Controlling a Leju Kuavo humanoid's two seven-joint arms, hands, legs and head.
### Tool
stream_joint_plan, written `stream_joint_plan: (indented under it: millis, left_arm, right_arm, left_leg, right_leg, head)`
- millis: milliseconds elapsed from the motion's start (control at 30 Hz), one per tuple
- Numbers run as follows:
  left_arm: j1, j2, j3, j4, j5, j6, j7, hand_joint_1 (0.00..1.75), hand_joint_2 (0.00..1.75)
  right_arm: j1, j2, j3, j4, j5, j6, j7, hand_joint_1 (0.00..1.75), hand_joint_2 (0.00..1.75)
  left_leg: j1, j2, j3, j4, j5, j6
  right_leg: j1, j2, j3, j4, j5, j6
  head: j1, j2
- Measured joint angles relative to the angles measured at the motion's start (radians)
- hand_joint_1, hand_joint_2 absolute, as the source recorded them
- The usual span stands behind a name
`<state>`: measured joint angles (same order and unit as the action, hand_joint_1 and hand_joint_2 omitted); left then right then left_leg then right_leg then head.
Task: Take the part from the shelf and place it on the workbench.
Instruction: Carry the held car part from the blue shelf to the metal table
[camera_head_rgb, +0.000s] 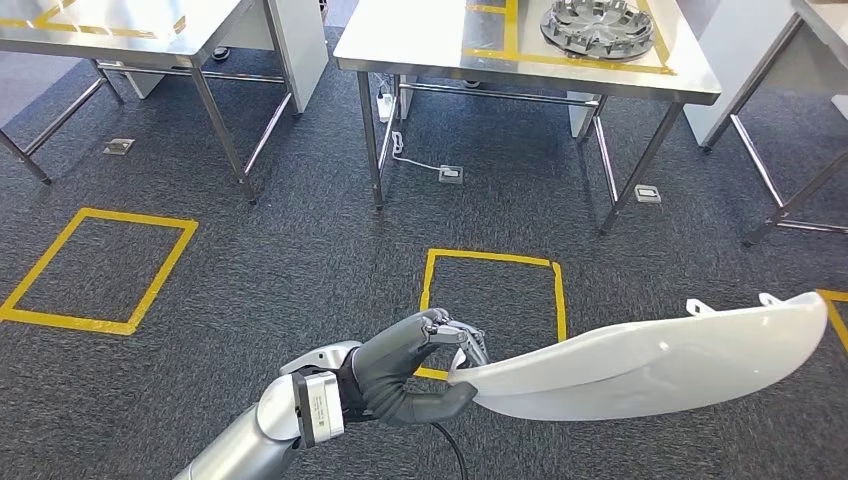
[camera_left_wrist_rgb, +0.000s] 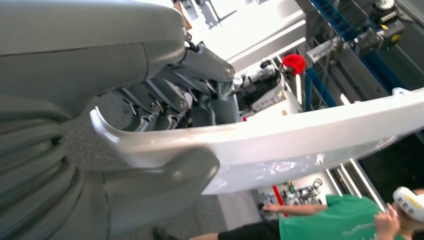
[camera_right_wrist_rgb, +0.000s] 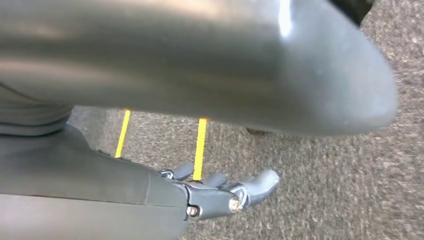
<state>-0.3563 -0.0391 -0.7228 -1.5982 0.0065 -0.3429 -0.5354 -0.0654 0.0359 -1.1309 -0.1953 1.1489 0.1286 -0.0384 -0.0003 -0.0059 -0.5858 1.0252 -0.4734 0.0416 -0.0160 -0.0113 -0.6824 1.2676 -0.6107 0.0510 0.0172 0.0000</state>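
Left hand (camera_head_rgb: 415, 375) pinching long white part (camera_head_rgb: 650, 360) by one end, right hand (camera_right_wrist_rgb: 220, 192) loosely spread, no legible writing.

Industrial workshop or factory training floor. Stainless steel workbenches (camera_head_rgb: 520, 45) are set on dark grey carpet (camera_head_rgb: 300, 260), with yellow tape squares (camera_head_rgb: 100, 265) marked on the floor. A grey machined wheel-like casting (camera_head_rgb: 598, 28) is laid on one bench. Blue machinery racks (camera_left_wrist_rgb: 345, 45) are seen in the left wrist view.
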Motion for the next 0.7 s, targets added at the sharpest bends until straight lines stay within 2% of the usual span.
stream_joint_plan:
  millis: [33, 67, 133, 167, 200, 267, 333, 367, 433, 500, 533, 567, 600, 633, 667, 700]
  left_arm:
    - [0.001, 0.0, 0.0, 0.001, 0.0, -0.001, 0.0, 1.75, 1.75]
    - [0.001, 0.0, -0.001, 0.002, 0.0, -0.001, 0.0, 1.75, 1.75]
    - [0.0, -0.002, -0.003, 0.002, 0.0, -0.002, 0.0, 1.75, 1.75]
    - [0.0, -0.004, -0.004, 0.002, 0.0, -0.002, 0.0, 1.75, 1.75]
    - [-0.001, -0.005, -0.005, 0.002, 0.0, -0.003, 0.0, 1.75, 1.75]
    - [-0.002, -0.006, -0.006, 0.002, 0.0, -0.003, 0.0, 1.75, 1.75]
    - [-0.004, -0.006, -0.006, 0.0, 0.0, -0.005, 0.0, 1.75, 1.75]
    - [-0.005, -0.007, -0.006, 0.0, 0.0, -0.006, 0.0, 1.75, 1.75]
    - [-0.009, -0.006, -0.007, 0.0, 0.0, -0.009, 0.0, 1.75, 1.75]
    - [-0.009, -0.004, -0.008, 0.003, 0.0, -0.01, 0.0, 1.75, 1.75]
    - [-0.008, -0.003, -0.008, 0.004, 0.0, -0.01, 0.0, 1.75, 1.75]
    - [-0.008, -0.002, -0.009, 0.006, 0.0, -0.011, 0.0, 1.75, 1.75]
    - [-0.009, -0.002, -0.011, 0.007, 0.0, -0.012, 0.0, 1.75, 1.75]
    - [-0.009, -0.002, -0.013, 0.008, 0.0, -0.012, 0.0, 1.75, 1.75]
    - [-0.01, -0.002, -0.014, 0.008, 0.0, -0.013, 0.0, 1.75, 1.75]
    - [-0.01, -0.002, -0.015, 0.008, 0.001, -0.013, 0.0, 1.75, 1.75]
  right_arm:
    - [0.002, 0.0, -0.001, 0.0, 0.0, 0.0, 0.0, 0.0, 0.0]
    - [0.003, 0.0, -0.002, 0.0, 0.0, 0.0, 0.0, 0.0, 0.0]
    - [0.004, 0.0, -0.002, 0.0, 0.0, 0.0, -0.001, 0.0, 0.0]
    - [0.003, 0.0, -0.002, 0.0, 0.0, 0.0, -0.002, 0.0, 0.0]
    - [0.003, 0.0, -0.002, 0.0, 0.0, 0.0, -0.003, 0.0, 0.0]
    - [0.002, 0.0, -0.002, 0.0, -0.001, 0.0, -0.007, 0.0, 0.0]
    - [0.003, 0.001, -0.002, 0.0, -0.001, 0.0, -0.014, 0.0, 0.0]
    - [0.003, 0.002, -0.002, 0.0, -0.001, 0.0, -0.018, 0.0, 0.0]
    - [0.002, 0.003, -0.003, 0.0, -0.003, 0.0, -0.029, 0.0, 0.0]
    - [0.002, 0.003, -0.004, 0.0, -0.011, -0.001, -0.043, 0.0, 0.0]
    - [0.003, 0.003, -0.006, 0.0, -0.018, -0.001, -0.051, 0.0, 0.0]
    - [0.003, 0.004, -0.01, 0.0, -0.027, -0.001, -0.06, 0.0, 0.0]
    - [0.004, 0.005, -0.016, 0.0, -0.037, -0.001, -0.07, 0.0, 0.0]
    - [0.004, 0.006, -0.021, 0.0, -0.048, 0.0, -0.08, 0.0, 0.0]
    - [0.003, 0.007, -0.028, 0.0, -0.059, -0.001, -0.089, 0.0, 0.0]
    - [0.002, 0.008, -0.035, 0.0, -0.07, 0.0, -0.096, 0.0, 0.0]
  left_leg:
    - [-0.001, -0.003, 0.002, 0.001, -0.003, 0.001]
    - [-0.001, -0.005, 0.006, 0.002, -0.007, 0.0]
    - [-0.001, -0.01, 0.018, 0.002, -0.015, -0.005]
    - [-0.002, -0.012, 0.022, 0.003, -0.02, -0.009]
    - [-0.004, -0.013, 0.025, 0.003, -0.024, -0.014]
    - [-0.005, -0.015, 0.028, 0.0, -0.03, -0.025]
    - [-0.005, -0.012, 0.031, 0.002, -0.037, -0.037]
    - [-0.004, -0.01, 0.024, 0.021, -0.048, -0.043]
    - [-0.002, -0.006, -0.025, 0.125, -0.095, -0.053]
    - [0.001, -0.004, -0.103, 0.259, -0.139, -0.06]
    - [0.002, -0.004, -0.129, 0.292, -0.137, -0.061]
    - [0.003, -0.003, -0.134, 0.282, -0.113, -0.061]
    - [0.003, -0.002, -0.118, 0.234, -0.072, -0.059]
    - [0.003, 0.0, -0.089, 0.161, -0.025, -0.055]
    - [0.002, 0.002, -0.059, 0.091, 0.007, -0.051]
    - [0.0, 0.004, -0.037, 0.04, 0.026, -0.045]
  right_leg:
    - [0.0, 0.0, -0.022, 0.022, 0.008, 0.0]
    - [0.0, 0.001, -0.023, 0.003, 0.037, -0.002]
    - [0.001, 0.002, 0.023, -0.122, 0.118, -0.009]
    - [0.003, 0.003, 0.05, -0.184, 0.145, -0.014]
    - [0.005, 0.004, 0.067, -0.225, 0.157, -0.019]
    - [0.011, 0.004, 0.076, -0.245, 0.153, -0.03]
    - [0.007, 0.004, 0.083, -0.25, 0.151, -0.041]
    - [0.004, 0.003, 0.089, -0.253, 0.15, -0.048]
    - [0.001, 0.002, 0.102, -0.257, 0.143, -0.058]
    - [0.002, 0.001, 0.112, -0.257, 0.133, -0.063]
    - [0.002, 0.001, 0.118, -0.257, 0.128, -0.062]
    - [0.002, 0.001, 0.126, -0.257, 0.123, -0.061]
    - [0.002, 0.002, 0.134, -0.257, 0.117, -0.06]
    - [0.002, 0.002, 0.144, -0.257, 0.11, -0.057]
    - [0.003, 0.003, 0.152, -0.256, 0.103, -0.053]
    - [0.004, 0.003, 0.156, -0.255, 0.097, -0.047]
  head:
    - [0.001, 0.0]
    - [0.001, 0.0]
    - [0.002, 0.0]
    - [0.003, 0.0]
    - [0.003, 0.0]
    - [0.002, 0.0]
    - [0.002, 0.0]
    - [0.0, 0.0]
    - [-0.005, 0.0]
    - [-0.008, 0.0]
    - [-0.008, 0.0]
    - [-0.009, 0.0]
    - [-0.009, 0.0]
    - [-0.01, 0.0]
    - [-0.01, 0.0]
    - [-0.011, 0.0]
